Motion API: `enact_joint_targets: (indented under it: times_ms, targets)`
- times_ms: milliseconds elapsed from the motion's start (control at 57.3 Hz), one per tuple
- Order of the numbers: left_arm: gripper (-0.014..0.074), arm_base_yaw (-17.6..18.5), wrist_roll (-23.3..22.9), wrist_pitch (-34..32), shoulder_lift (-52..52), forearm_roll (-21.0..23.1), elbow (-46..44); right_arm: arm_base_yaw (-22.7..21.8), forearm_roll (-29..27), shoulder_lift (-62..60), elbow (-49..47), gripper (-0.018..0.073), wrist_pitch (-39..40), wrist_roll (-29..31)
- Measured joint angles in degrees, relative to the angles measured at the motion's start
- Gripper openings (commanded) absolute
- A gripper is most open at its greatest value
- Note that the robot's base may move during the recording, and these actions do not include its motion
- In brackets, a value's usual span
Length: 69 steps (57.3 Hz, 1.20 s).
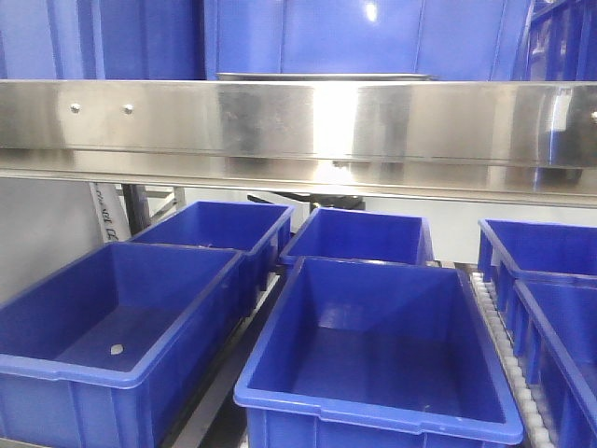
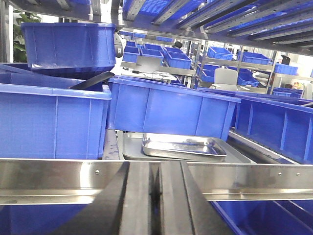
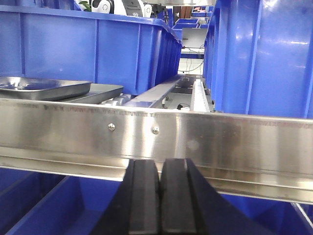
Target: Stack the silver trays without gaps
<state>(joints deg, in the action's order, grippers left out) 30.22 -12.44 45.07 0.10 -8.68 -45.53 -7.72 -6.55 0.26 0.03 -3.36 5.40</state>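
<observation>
We log, largest first: steel shelf beam (image 1: 298,126), spanning all 3 views; 2 silver trays (image 2: 183,146), only the left wrist view showing both whole, upper askew on lower, long axes along the beam; left gripper (image 2: 155,196) and right gripper (image 3: 160,196) closed, empty.

Upper tray (image 2: 185,146): bright polished steel, mirror-like on its floor and thin rolled rim. Lower tray (image 2: 131,147): duller grey metal with a satin, less reflective face. Shelf beam (image 1: 298,126): brushed stainless steel, smooth, carrying soft streaked reflections and small round screw heads. Bins (image 1: 373,350): moulded blue plastic, smooth and semi-glossy, with white highlights on walls and rims. Left gripper (image 2: 155,196) and right gripper (image 3: 160,196): black fingers of matt, rubbery-looking material, without shine.
</observation>
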Motion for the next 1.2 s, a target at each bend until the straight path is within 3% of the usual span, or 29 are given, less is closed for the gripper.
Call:
enact_joint_targets:
  times_ms: [122, 227, 332, 611, 733, 960, 1205]
  targets:
    - [-0.0006, -0.3, -0.1, 0.0, 0.0, 0.0, 0.0, 0.0, 0.0, 0.0, 0.0, -0.0081, 0.0, 0.0]
    - [-0.0006, -2.8, -0.1, -1.2, 0.0, 0.8, 0.5, 0.0, 0.0, 0.0, 0.0, -0.0081, 0.0, 0.0]
    - [-0.0006, -7.5, -0.1, -4.9, 0.0, 1.5, 3.4, 0.0, 0.0, 0.0, 0.0, -0.0081, 0.0, 0.0]
    - [-0.0006, -25.0, -0.1, -18.3, 0.1, 4.6, 18.2, 0.0, 0.0, 0.0, 0.0, -0.0081, 0.0, 0.0]
    - [-0.0006, -30.0, 0.2, -22.4, 0.2, 7.0, 25.4, 0.0, 0.0, 0.0, 0.0, -0.0081, -0.1, 0.0]
    - [-0.0006, -30.9, 6.4, -33.5, 0.2, 7.4, 37.9, 0.0, 0.0, 0.0, 0.0, -0.0081, -0.1, 0.0]
    - [-0.0006, -28.6, 7.7, -40.4, 0.2, 4.9, 44.9, 0.0, 0.0, 0.0, 0.0, -0.0081, -0.1, 0.0]
